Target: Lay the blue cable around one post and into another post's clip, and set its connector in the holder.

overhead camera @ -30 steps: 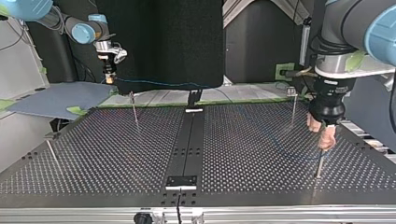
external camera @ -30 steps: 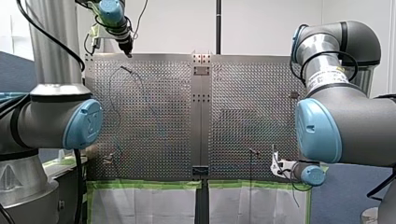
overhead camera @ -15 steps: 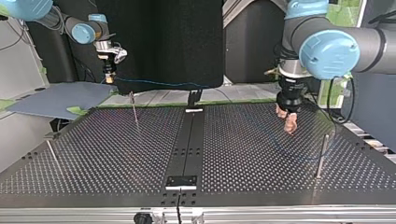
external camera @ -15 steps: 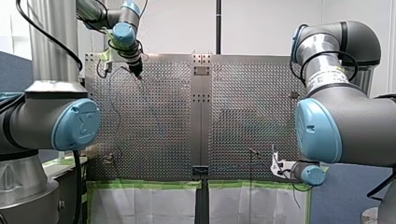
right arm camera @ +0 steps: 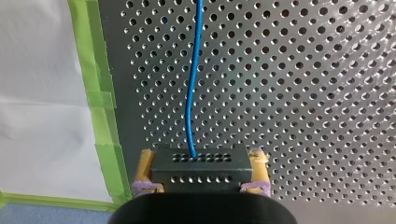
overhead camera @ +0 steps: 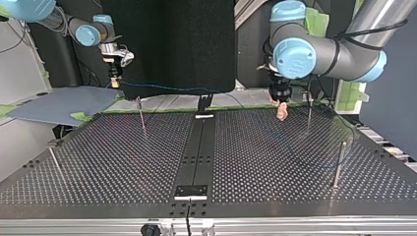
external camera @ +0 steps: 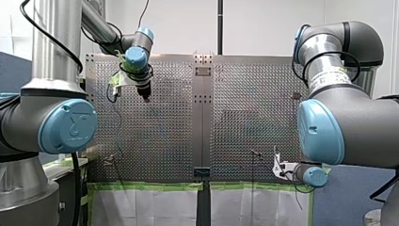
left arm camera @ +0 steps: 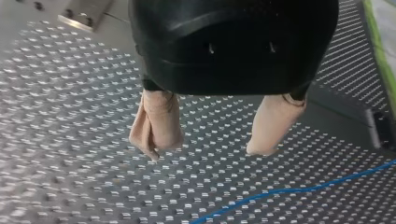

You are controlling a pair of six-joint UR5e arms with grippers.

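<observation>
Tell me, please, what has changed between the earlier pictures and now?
My left claw swept leftward in the top view, from the right-hand posts toward the far middle of the table; it hangs open and empty. My right claw stayed put, shut on the connector, the blue cable trailing from it.

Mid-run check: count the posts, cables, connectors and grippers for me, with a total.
Posts: 4
Blue cable: 1
Connector: 1
Grippers: 2, left gripper and right gripper
Total: 8
</observation>
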